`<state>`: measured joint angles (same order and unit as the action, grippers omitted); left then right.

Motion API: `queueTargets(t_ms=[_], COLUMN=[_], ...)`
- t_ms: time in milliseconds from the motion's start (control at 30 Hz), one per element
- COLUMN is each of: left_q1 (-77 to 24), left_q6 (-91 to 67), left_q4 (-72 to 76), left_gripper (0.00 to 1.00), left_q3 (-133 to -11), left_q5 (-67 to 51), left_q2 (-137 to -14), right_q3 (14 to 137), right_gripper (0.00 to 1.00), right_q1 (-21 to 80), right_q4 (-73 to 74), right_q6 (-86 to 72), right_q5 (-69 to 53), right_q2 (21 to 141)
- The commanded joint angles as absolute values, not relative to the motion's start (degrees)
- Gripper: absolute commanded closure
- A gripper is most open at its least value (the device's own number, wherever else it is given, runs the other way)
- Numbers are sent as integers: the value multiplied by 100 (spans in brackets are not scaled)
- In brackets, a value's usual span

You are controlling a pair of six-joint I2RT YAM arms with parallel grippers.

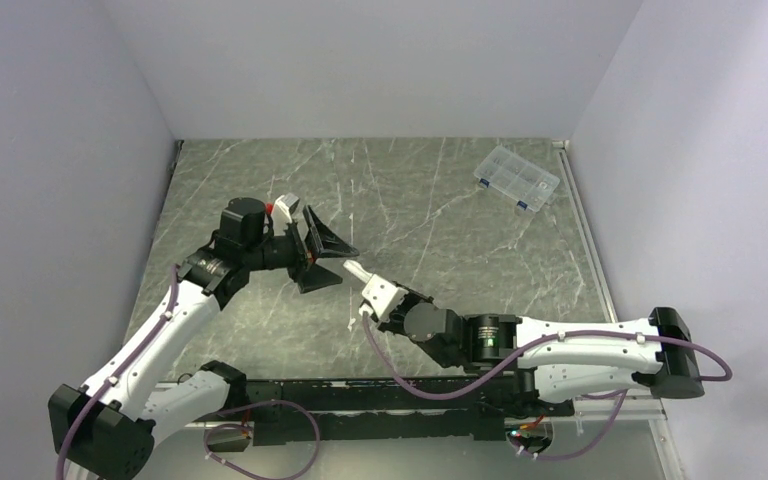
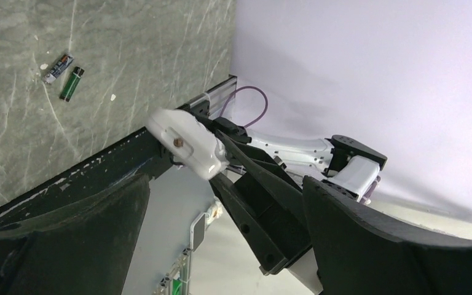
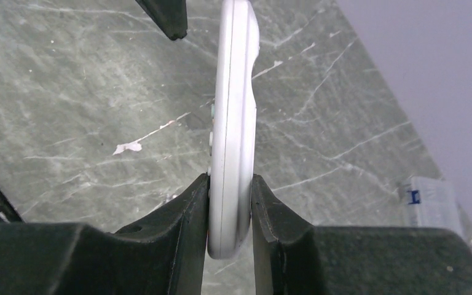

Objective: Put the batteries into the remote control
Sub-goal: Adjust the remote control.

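Pinching remote control (image 3: 233, 123) edge-on w/ right gripper (image 3: 229, 187), over tabletop centre, twd near edge. Holding left gripper (image 1: 325, 258) spread wide just beside its free tip. Showing batteries (image 2: 72, 84) side by side on tabletop, apart from both.

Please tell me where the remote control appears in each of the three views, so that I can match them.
Top external: the remote control is near the centre, a white tip between the two arms.
Left wrist: remote control left of centre, its white end facing the camera.
Right wrist: remote control in the centre, edge-on, pinched by the right gripper.
Shared landmark: the grey marbled table.
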<state>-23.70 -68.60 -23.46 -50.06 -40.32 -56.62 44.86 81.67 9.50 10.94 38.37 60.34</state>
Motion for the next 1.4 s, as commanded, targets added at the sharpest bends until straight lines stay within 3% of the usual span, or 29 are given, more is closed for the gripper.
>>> queueTargets(t_ms=[0,567,900,1000,1167,1367], left_q1=[-2347,-2347,-2347,-2346,-2347,-2347], left_q6=[-6741,-7127,-7231,-7283,-7413,-7471], left_q4=[-2385,-1754,-1568,-1462,-1187,-1073], left_gripper=[1,4,16,23,45,64], left_q3=[-5193,-4828,-4688,-4652,-4562,-4515], left_q5=[-4426,-5099,-5276,-5323,-5418,-5483], left_q2=[-5700,-5565,-5563,-5551,-5555,-5529], right_q3=[4422,3553,3113,2977,2801,2653], right_gripper=[100,100,100,100,100,100], right_q1=[8348,8758,8991,9019,9031,9042], right_q4=[175,-1748,-2663,-2848,-3155,-3470], right_q6=[2007,4555,5751,6068,6374,6627], right_q5=[4249,4471,4350,4342,4342,4355], right_q2=[6020,5825,5635,5631,5646,5737])
